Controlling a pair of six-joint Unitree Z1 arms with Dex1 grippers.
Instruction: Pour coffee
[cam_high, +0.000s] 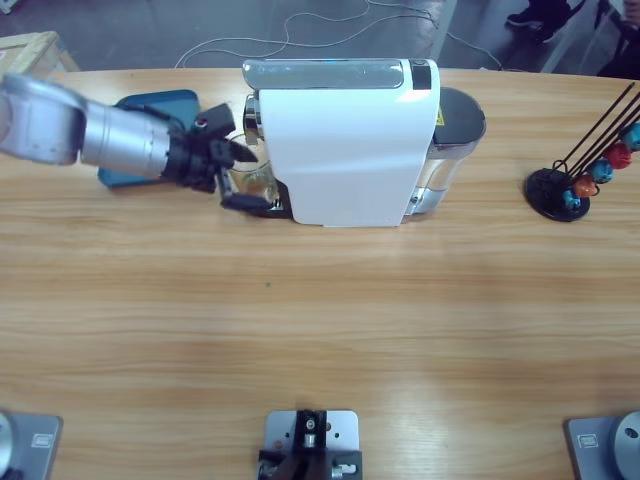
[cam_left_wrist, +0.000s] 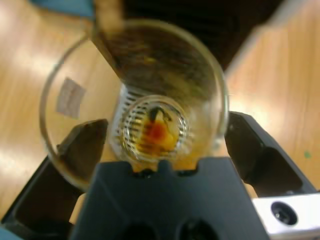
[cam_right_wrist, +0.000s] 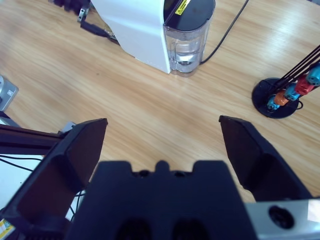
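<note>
Left gripper (cam_high: 240, 178) is right at the coffee machine (cam_high: 340, 145) — jaws spread either side of the glass tumbler (cam_left_wrist: 135, 105), flanking the walls, not clearly pinching yet. Coffee (cam_left_wrist: 156, 132) sits as a thin amber layer at the bottom; glass stands upright under the spout, straight ahead of the jaws. Right gripper (cam_right_wrist: 162, 145) wide open, holding nothing, well apart — so left's the arm for this.
</note>
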